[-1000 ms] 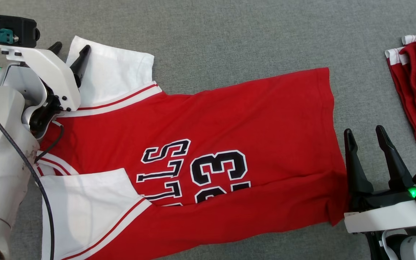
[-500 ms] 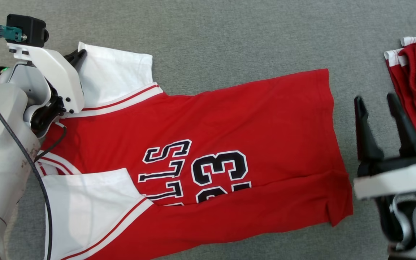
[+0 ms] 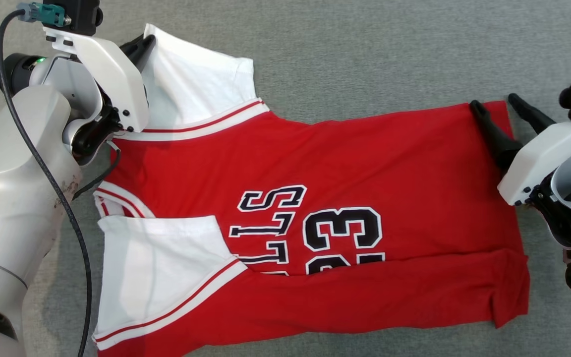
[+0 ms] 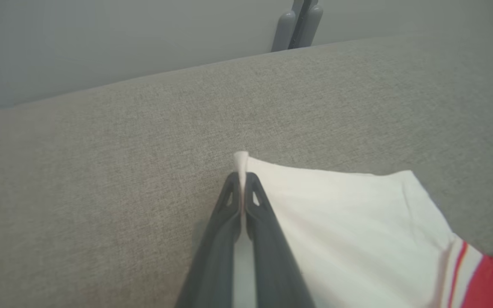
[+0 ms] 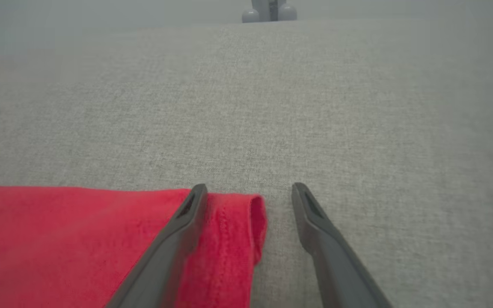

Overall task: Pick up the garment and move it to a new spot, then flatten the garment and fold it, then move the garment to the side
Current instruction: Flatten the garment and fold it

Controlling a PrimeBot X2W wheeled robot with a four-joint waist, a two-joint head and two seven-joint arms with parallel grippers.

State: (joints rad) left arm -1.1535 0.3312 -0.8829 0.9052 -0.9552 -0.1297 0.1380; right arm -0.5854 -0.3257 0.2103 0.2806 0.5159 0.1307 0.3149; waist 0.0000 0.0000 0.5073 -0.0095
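Item: red basketball jersey [image 3: 389, 163], black "23", spread flat on the grey fabric surface [image 3: 365, 44], near long edge folded over the lettering

My left gripper [image 4: 241, 177]: fingers pressed together, pinching the corner of the far white sleeve [image 4: 349, 222]

My right gripper [image 5: 250, 187]: fingers spread wide, straddling the jersey's far hem corner [image 5: 233, 222], one finger over red cloth, the other over bare surface
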